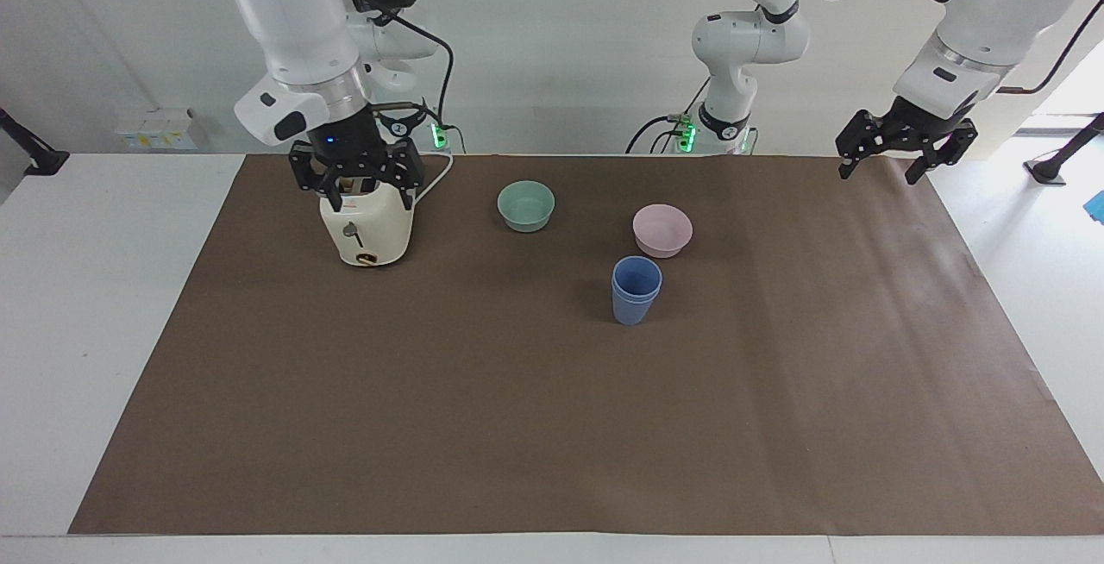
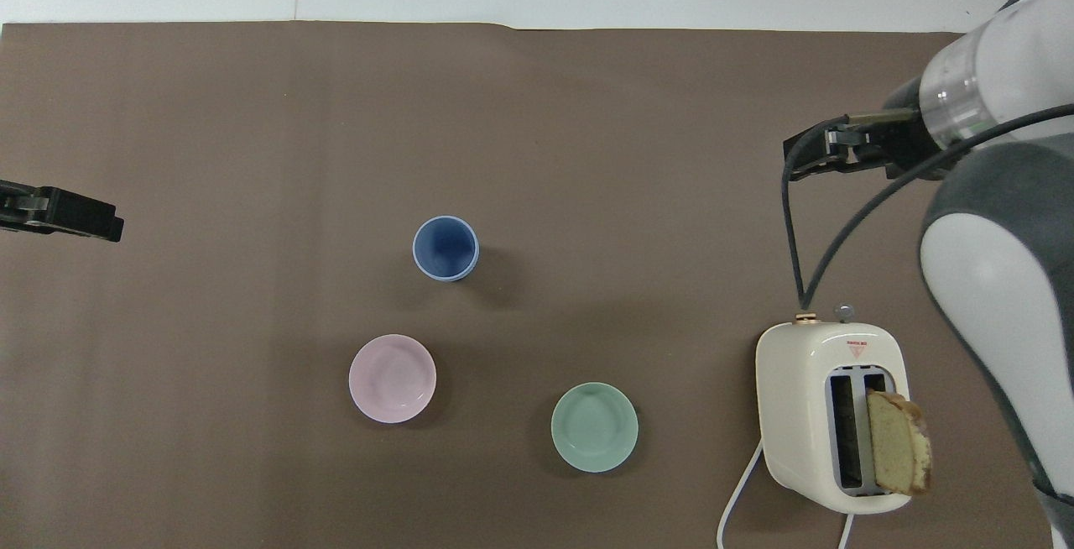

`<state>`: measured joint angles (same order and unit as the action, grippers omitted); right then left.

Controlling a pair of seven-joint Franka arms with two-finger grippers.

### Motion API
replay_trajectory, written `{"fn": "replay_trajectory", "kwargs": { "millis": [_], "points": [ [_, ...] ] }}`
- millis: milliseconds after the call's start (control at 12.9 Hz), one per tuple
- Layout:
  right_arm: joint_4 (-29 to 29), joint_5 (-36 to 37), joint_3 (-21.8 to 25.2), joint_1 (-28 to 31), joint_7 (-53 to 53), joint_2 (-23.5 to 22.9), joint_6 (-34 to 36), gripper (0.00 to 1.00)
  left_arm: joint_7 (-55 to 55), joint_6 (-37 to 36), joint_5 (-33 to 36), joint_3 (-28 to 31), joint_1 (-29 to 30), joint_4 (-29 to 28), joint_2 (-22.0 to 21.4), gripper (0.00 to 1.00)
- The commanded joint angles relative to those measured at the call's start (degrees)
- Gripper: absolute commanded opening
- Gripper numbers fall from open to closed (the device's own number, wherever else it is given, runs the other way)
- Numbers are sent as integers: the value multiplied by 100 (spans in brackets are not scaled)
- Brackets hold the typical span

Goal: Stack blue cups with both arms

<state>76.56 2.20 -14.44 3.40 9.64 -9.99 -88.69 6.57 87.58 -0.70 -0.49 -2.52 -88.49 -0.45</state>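
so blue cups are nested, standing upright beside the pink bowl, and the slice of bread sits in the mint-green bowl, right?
Not quite. The overhead view shows the slice of bread in a slot of the cream toaster, not in the mint-green bowl. The nested periwinkle-blue plastic cups do stand upright beside the pink bowl.

No text can be read; the toaster [image 2: 829, 415] bears a small red mark, illegible
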Motion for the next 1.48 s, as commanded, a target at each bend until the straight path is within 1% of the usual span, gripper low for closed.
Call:
{"fn": "replay_trajectory", "kwargs": {
  "millis": [0,155,466,622,700,1399],
  "points": [
    [210,97,-59,134,-226,295,263,100,20,-31,62,5,-20,-27,-70,100],
    [350,-17,-68,318,-165,410,318,100,2,-31,62,5,-20,-19,-70,100],
    [429,-35,-68,652,-77,471,370,100,-24,-40,70,14,-20,-10,-70,100],
    [483,-280,-68,871,54,507,370,100,-33,-40,70,14,15,-1,-61,100],
    [483,-290,-59,925,55,507,379,100,19,-40,62,14,-2,-1,-61,100],
    [474,-176,-50,934,-42,507,396,100,-33,-31,62,5,-29,-1,-61,100]
  ]
}}
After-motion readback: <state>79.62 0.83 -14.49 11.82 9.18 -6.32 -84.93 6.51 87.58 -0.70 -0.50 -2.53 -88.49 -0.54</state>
